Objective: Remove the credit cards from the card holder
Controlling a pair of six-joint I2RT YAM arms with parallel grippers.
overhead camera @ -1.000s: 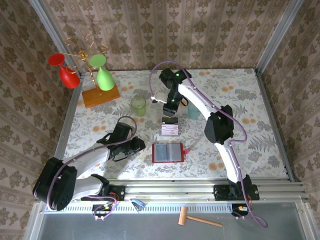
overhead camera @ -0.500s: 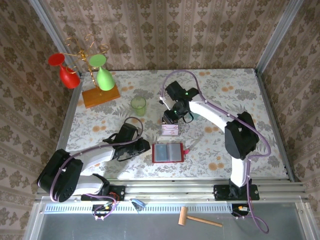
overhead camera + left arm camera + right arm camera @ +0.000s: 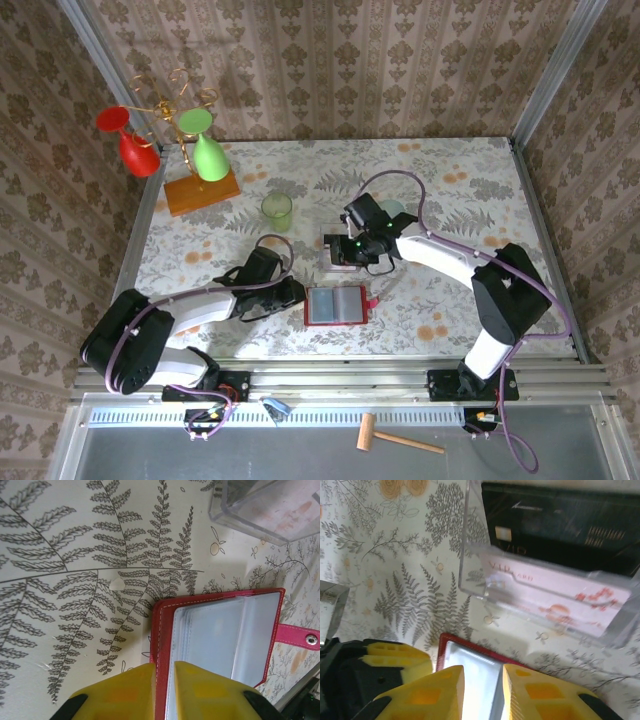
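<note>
The red card holder (image 3: 336, 306) lies open and flat near the table's front, grey clear pockets up (image 3: 220, 630), its tab (image 3: 295, 635) to the right. Just behind it stands a clear plastic stand (image 3: 470, 575) holding the credit cards: a dark one (image 3: 560, 525) and a pale pink one (image 3: 555, 602). My left gripper (image 3: 297, 293) lies low over the holder's left red border (image 3: 162, 615), its jaws (image 3: 164, 672) shut to a thin slit, pinching nothing. My right gripper (image 3: 342, 268) hovers over the card stand, slightly open (image 3: 483, 672) and empty.
A green cup (image 3: 277, 210) stands behind the left arm. At the back left an orange wooden base (image 3: 203, 190) carries a rack with red and green glasses. A teal cup (image 3: 395, 208) peeks out behind the right arm. A wooden mallet (image 3: 395, 437) lies off the table's front.
My right arm has swung from the back of the table toward me, down over the card stand. My left gripper has slid right onto the holder's left border.
</note>
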